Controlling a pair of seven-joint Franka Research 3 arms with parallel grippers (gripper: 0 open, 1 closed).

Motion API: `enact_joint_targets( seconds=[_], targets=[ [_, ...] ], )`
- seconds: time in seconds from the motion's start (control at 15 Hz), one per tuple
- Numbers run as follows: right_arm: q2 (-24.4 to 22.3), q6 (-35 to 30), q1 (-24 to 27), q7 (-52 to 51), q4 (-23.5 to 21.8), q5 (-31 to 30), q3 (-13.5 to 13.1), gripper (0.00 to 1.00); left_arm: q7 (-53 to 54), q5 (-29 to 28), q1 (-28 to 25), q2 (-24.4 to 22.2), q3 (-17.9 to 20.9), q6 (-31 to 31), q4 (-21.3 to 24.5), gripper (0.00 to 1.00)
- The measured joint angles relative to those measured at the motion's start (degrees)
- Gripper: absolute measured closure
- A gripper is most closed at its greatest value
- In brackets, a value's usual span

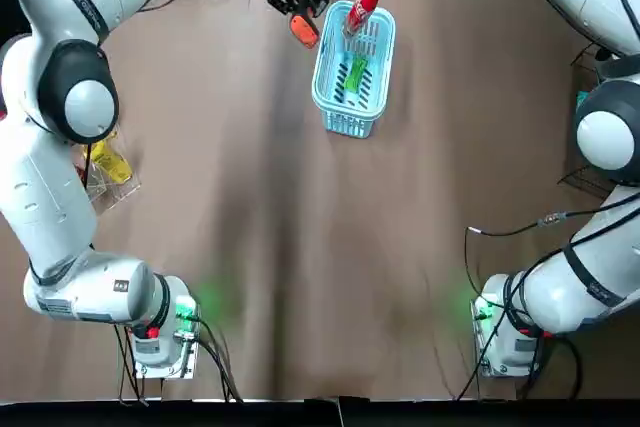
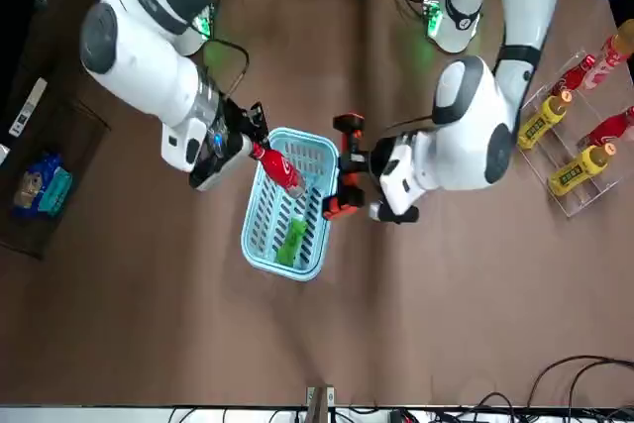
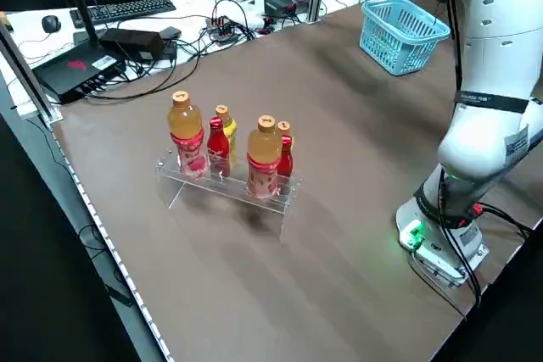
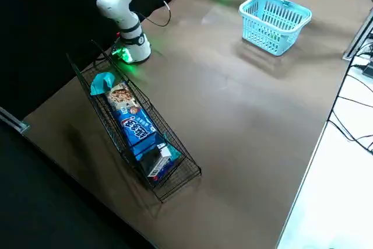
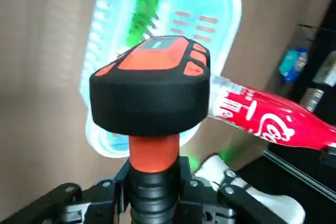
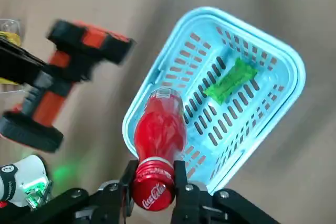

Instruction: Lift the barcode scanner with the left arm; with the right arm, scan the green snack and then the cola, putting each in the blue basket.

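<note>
The blue basket (image 1: 350, 125) holds the green snack (image 1: 356, 74).

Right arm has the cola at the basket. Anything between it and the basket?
Nothing visible. The cola, in the right gripper, hangs over one end of the open basket. Only the green snack lies inside, on its floor. The scanner, in the left gripper, is off beside the basket.

Top looks straight down, front looks back across the table (image 1: 300, 267), sides slant down from either flank, wrists peer close — all six share the blue basket (image 1: 350, 125).
</note>
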State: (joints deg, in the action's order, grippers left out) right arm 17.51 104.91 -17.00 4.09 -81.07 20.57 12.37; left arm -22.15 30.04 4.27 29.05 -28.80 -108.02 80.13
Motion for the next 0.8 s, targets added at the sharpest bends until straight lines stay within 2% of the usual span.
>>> enact_joint_targets(
  seconds=[0.2, 0.4, 0.6, 0.8],
  targets=[
    [2.0, 0.0, -0.3, 1.2, -1.6, -0.7, 0.0, 0.68, -0.7, -5.7, -3.0, -0.5, 0.0, 1.1, -0.3, 0.63],
    [5.1, 0.2, -2.7, 7.5, -2.3, -5.0, 0.0, 0.68, -1.2, -12.3, -7.4, -0.7, 0.2, 4.3, -0.2, 0.63],
    [8.8, 0.7, -6.1, 16.6, -2.4, -8.9, 0.0, 0.68, -1.2, -23.6, -11.0, -0.1, 0.6, 5.1, 0.7, 0.63],
    [12.3, 1.3, -8.3, 22.4, -2.5, -11.3, 0.0, 0.68, -1.0, -36.4, -12.8, 2.9, 0.7, 4.4, 2.0, 0.63]
  ],
)
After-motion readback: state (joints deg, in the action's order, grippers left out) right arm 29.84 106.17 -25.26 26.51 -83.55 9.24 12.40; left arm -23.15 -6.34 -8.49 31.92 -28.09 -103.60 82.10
